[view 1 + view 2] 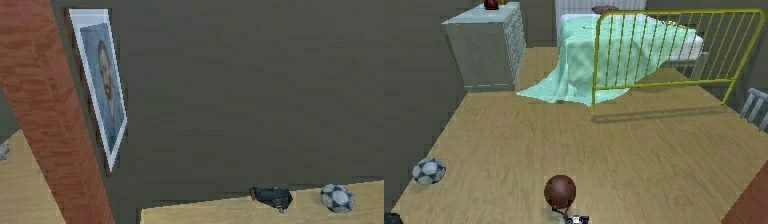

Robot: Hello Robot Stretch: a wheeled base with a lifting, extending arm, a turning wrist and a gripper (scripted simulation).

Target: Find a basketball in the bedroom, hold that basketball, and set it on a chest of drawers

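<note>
Sitting at grab step: basketball low in arm side view, right by my end effector.
Found it, bedroom OK; can't tell end effector's state or if it holds the ball, since it's cut off at btm edge. Left: carry to chest of drawers, well apart, beside bed. Also a soccer ball near, diff. thing.

In the arm side view, the chest of drawers stands upper left, the bed right of it. The basketball lies bottom centre, a soccer ball lower left
</note>
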